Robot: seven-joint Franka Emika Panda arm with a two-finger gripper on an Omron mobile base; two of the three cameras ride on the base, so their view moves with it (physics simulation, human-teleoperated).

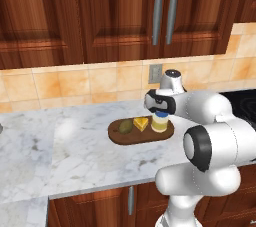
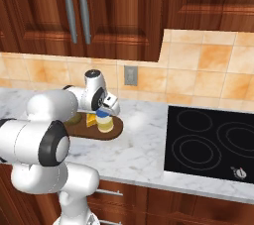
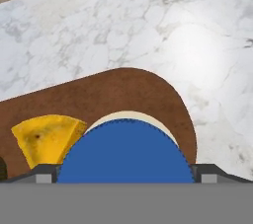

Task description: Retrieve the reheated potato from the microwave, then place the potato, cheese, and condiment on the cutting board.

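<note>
I see the cutting board, dark brown oval, flat on the marble surface. On it, in a row: potato, olive-brown lump, at one end; cheese, yellow wedge, in the middle; condiment, pale yellow bottle w/ blue cap, upright, just beside the cheese at the other end.

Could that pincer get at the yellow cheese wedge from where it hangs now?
Probably yes. The pincer is open, straddling the condiment bottle's cap. The cheese lies bare right beside it on the cutting board, with the potato on its far side, so a short lift and sideways shift should do it.
</note>
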